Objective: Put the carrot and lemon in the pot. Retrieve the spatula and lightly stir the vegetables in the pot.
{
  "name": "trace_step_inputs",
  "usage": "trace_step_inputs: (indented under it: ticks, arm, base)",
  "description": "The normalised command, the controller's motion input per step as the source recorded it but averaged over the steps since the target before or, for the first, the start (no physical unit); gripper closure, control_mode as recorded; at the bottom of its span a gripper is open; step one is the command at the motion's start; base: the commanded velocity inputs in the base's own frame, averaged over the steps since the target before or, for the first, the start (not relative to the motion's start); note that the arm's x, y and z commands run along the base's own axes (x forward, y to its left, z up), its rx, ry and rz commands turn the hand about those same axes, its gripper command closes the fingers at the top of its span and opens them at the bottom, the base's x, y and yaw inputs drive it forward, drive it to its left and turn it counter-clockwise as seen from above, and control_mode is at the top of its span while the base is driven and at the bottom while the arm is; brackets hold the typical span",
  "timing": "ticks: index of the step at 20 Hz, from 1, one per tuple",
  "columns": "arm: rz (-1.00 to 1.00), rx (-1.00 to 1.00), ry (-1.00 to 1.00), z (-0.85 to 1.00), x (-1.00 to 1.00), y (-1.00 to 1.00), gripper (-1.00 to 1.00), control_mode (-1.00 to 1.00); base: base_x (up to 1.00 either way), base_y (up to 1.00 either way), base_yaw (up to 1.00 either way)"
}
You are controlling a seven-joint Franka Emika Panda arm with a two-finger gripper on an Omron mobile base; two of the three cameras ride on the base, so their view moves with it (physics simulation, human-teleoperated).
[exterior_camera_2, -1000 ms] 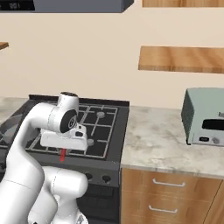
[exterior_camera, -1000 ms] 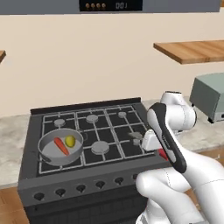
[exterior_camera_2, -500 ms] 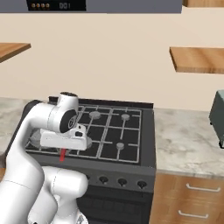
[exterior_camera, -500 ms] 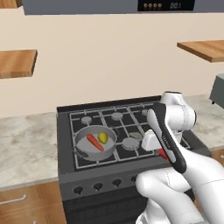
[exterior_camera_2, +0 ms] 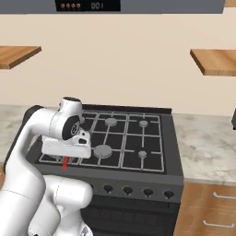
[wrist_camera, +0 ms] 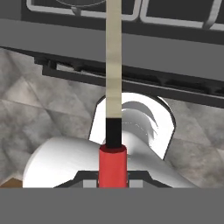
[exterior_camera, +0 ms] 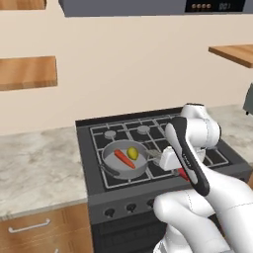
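Note:
The grey pot (exterior_camera: 109, 152) stands on the stove's front left burner, holding the orange-red carrot (exterior_camera: 122, 159) and the yellow lemon (exterior_camera: 132, 152) side by side. My gripper (exterior_camera: 177, 169) hangs over the stove's front edge, right of the pot, shut on the spatula (exterior_camera: 182, 173) by its red handle. The gripper (exterior_camera_2: 66, 158) and the red handle of the spatula (exterior_camera_2: 65, 162) also show in the right base view. In the hand view the spatula (wrist_camera: 113, 161) runs from my gripper (wrist_camera: 112, 177) up past the stove front; its blade is out of frame.
The black stove (exterior_camera: 99, 190) has knobs along its front (exterior_camera_2: 128, 190). Grey stone counter (exterior_camera: 34, 168) lies to its left and counter (exterior_camera_2: 207, 147) to its right, over wooden drawers (exterior_camera: 29, 230). Wooden shelves (exterior_camera: 24, 71) hang on the wall. A grey appliance (exterior_camera: 249, 99) sits at the far right.
The base has driven sideways, so the stove and pot have slid right in both base views. The arm keeps its pose, still gripping the spatula.

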Motion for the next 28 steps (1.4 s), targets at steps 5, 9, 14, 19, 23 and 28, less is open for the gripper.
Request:
trace_step_inputs:
  ticks: [5,9,14,19,23,28]
  arm:
    - [0.0,0.0,0.0,0.0,0.0,0.0,1.0,1.0]
    - [0.0,0.0,0.0,0.0,0.0,0.0,1.0,1.0]
    - [0.0,0.0,0.0,0.0,0.0,0.0,1.0,1.0]
    - [0.0,0.0,0.0,0.0,0.0,0.0,1.0,1.0]
    - [0.0,0.0,0.0,0.0,0.0,0.0,1.0,1.0]
    - [0.0,0.0,0.0,0.0,0.0,0.0,1.0,1.0]
  base:
    - [0.2,0.45,-0.07]
    - [0.35,0.36,0.0]
    - [0.75,-0.02,0.05]
    - [1.0,-0.01,0.27]
    - [0.96,-0.02,0.26]
    - [0.16,-0.01,0.04]
